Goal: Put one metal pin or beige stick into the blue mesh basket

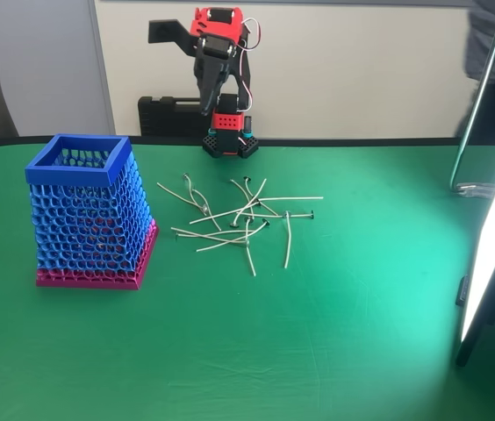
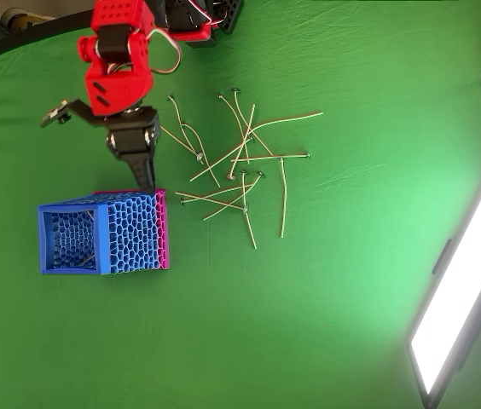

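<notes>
The red-and-black arm stands folded at the back of the green desk [image 1: 318, 351], its pincer [image 1: 207, 101] raised high in the upper middle of the fixed view and pointing down. In the overhead view the pincer [image 2: 145, 175] hangs in the upper left, its tip just above the pink base edge of the blue mesh basket [image 2: 104, 232]. The jaws look pressed together with nothing between them, though the angle leaves a slim doubt.

The basket [image 1: 89, 215] sits upright at the left of the fixed view, blue rim on top, magenta band on the desk. Right of it, in the middle of the frame, lies a loose pile of thin sticks [image 1: 243, 219], crossing and overlapping one another. I cannot tell from here which one carries the white head; the ends are too small.

My judgement: sticks already lie in the basket and the arm is moving back empty, so the task is at its end. The risks in any further pick come from the tangle. Closing on a crossing point would likely lift two sticks or drag neighbours along. The sticks lie flat and thin on the cloth, so the jaws may slip over one. Swinging low towards the basket could knock it, since it is tall.
</notes>
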Robot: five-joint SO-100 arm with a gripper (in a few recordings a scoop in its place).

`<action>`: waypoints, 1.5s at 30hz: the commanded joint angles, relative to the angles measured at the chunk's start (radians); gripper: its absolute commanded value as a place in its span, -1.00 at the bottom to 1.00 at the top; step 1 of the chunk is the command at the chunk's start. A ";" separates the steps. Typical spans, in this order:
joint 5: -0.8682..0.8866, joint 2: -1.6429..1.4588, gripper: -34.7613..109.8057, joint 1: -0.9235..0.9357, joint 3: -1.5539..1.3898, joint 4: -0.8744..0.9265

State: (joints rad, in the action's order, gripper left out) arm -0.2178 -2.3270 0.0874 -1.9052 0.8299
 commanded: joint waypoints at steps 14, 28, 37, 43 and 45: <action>0.031 -0.819 -0.51 -0.112 -0.719 0.123; 0.017 -0.997 -0.51 -0.109 -1.065 0.080; 0.038 -0.997 -0.51 -0.110 -1.178 0.034; 0.035 -0.997 -0.51 -0.110 -1.178 0.038; 0.035 -0.997 -0.51 -0.110 -1.178 0.038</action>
State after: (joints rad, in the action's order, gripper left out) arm -0.1795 -3.3165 -0.0261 -3.0802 0.8652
